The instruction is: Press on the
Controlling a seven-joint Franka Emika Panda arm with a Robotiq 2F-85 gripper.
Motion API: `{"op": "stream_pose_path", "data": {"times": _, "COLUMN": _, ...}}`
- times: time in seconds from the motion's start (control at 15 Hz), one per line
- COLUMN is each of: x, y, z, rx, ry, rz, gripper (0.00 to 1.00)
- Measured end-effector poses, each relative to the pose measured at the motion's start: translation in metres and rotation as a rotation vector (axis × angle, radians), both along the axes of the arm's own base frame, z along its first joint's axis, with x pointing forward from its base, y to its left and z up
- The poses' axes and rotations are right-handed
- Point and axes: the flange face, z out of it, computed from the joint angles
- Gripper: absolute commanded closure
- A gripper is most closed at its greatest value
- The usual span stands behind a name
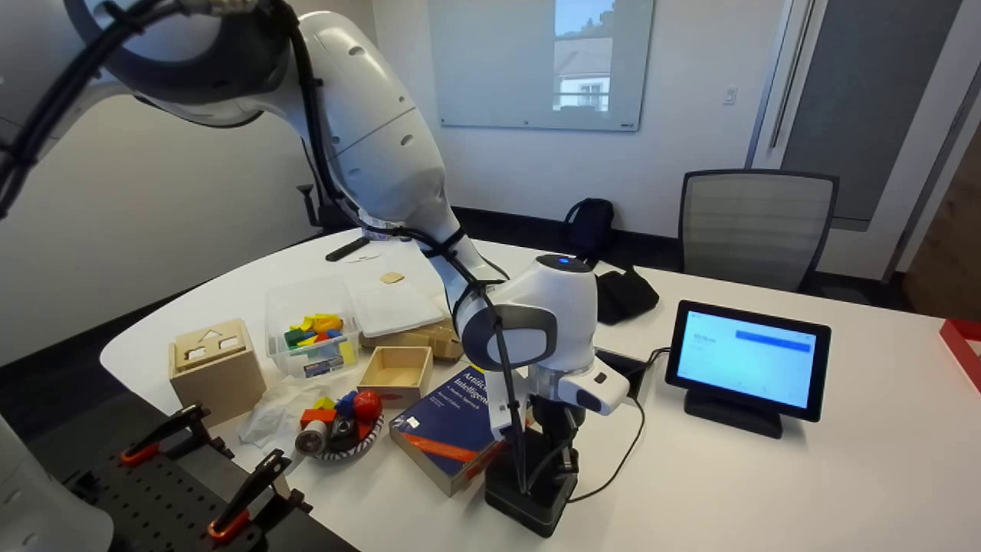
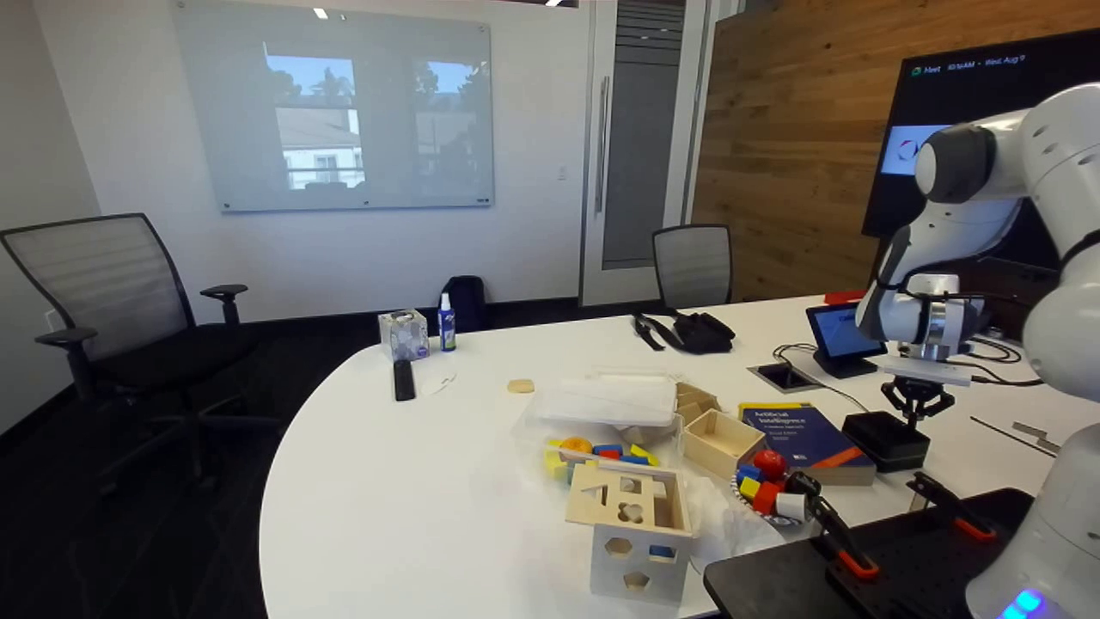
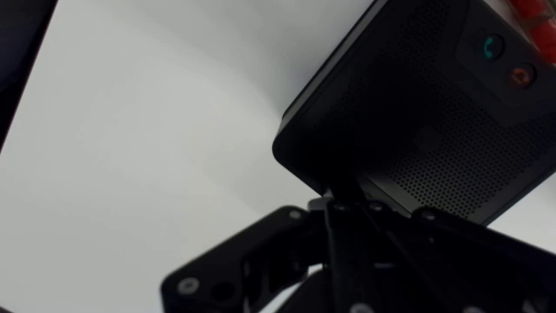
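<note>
Blue book [image 2: 795,437] lies just beside the black speaker [image 3: 408,130], tablet [image 1: 747,356] farther off; the gripper [image 3: 345,187], fingers [image 3: 347,237] pressed together, hides part of the speaker.

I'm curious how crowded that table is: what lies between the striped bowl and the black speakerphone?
A thick blue book lies between the striped bowl and the black speakerphone, as an exterior view shows.
</note>
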Motion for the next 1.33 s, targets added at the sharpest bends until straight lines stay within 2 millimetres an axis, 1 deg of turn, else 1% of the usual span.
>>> {"op": "stream_pose_path", "data": {"times": 0.4, "x": 0.001, "y": 0.000, "z": 0.001, "rx": -0.001, "ry": -0.002, "rz": 0.001, "gripper": 1.00}}
{"op": "stream_pose_path", "data": {"times": 0.53, "x": 0.004, "y": 0.000, "z": 0.006, "rx": -0.008, "ry": -0.010, "rz": 0.004, "gripper": 1.00}}
{"op": "stream_pose_path", "data": {"times": 0.67, "x": 0.011, "y": -0.003, "z": 0.022, "rx": -0.030, "ry": -0.025, "rz": 0.010, "gripper": 1.00}}
{"op": "stream_pose_path", "data": {"times": 0.87, "x": 0.023, "y": -0.005, "z": 0.055, "rx": -0.063, "ry": -0.062, "rz": 0.021, "gripper": 1.00}}
{"op": "stream_pose_path", "data": {"times": 1.0, "x": 0.032, "y": -0.002, "z": 0.077, "rx": -0.074, "ry": -0.090, "rz": 0.035, "gripper": 1.00}}
{"op": "stream_pose_path", "data": {"times": 1.13, "x": 0.039, "y": 0.009, "z": 0.097, "rx": -0.072, "ry": -0.112, "rz": 0.056, "gripper": 1.00}}
{"op": "stream_pose_path", "data": {"times": 1.27, "x": 0.045, "y": 0.029, "z": 0.115, "rx": -0.051, "ry": -0.128, "rz": 0.088, "gripper": 1.00}}
{"op": "stream_pose_path", "data": {"times": 1.33, "x": 0.048, "y": 0.043, "z": 0.123, "rx": -0.036, "ry": -0.134, "rz": 0.110, "gripper": 1.00}}
